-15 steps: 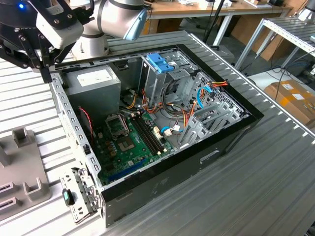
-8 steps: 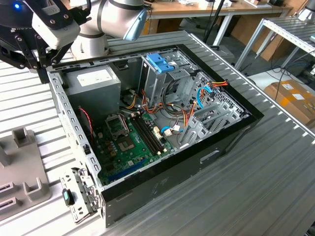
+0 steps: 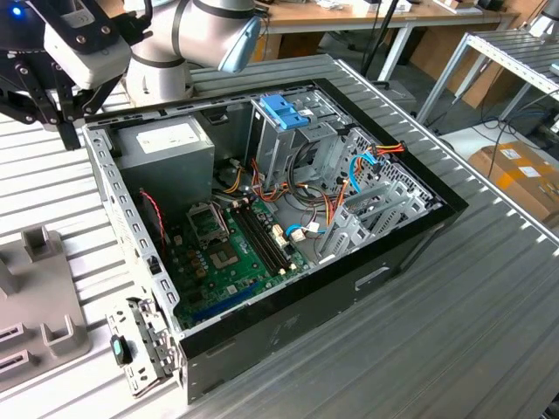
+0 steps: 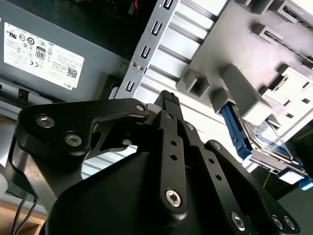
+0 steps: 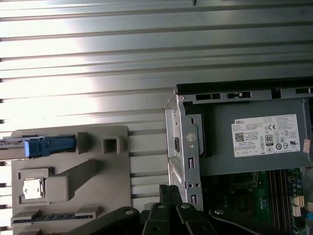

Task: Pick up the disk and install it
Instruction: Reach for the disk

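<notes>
The disk (image 4: 266, 139) stands on edge in a slot of a grey fixture (image 4: 244, 58) on the slatted table, framed by its light-blue carrier. In the first wrist view the disk (image 5: 41, 146) shows edge-on at one end of that fixture (image 5: 112, 171). My gripper (image 4: 168, 98) hangs above the table beside the computer case's corner near the power supply, well apart from the disk. Its fingertips meet with nothing between them. In the exterior view the gripper (image 3: 68, 138) is at the far left, beside the case.
An open computer case (image 3: 393, 262) lies on the slatted metal table (image 3: 489, 332). Inside are a grey power-supply box (image 3: 166, 148), a motherboard (image 3: 231, 253), loose cables and an upright metal cage topped by a blue bracket (image 3: 284, 112). The grey fixture (image 3: 39, 297) lies at the exterior view's left.
</notes>
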{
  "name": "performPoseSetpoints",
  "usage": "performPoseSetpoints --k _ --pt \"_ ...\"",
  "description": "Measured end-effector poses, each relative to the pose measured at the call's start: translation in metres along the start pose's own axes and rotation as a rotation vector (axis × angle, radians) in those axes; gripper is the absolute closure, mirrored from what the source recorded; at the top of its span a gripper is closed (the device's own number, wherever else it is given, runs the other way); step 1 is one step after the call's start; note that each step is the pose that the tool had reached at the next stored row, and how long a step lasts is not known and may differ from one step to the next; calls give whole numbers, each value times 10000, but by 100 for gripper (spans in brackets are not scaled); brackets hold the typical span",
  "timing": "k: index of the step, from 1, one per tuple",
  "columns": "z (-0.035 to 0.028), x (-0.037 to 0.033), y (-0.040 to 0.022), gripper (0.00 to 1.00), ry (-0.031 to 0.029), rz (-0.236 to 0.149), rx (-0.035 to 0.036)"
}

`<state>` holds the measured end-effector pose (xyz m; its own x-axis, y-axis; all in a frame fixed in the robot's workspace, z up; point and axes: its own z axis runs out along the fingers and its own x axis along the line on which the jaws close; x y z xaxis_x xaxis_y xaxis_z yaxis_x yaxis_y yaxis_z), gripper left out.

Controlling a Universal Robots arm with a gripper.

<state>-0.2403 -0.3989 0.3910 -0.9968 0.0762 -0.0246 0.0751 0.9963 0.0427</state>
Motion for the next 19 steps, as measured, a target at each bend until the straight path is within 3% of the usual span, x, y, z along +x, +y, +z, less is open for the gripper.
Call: performPoseSetpoints --k 9,19 --pt "-3 92 -7 89 0 0 0" --pt "-3 114 -9 89 0 0 1"
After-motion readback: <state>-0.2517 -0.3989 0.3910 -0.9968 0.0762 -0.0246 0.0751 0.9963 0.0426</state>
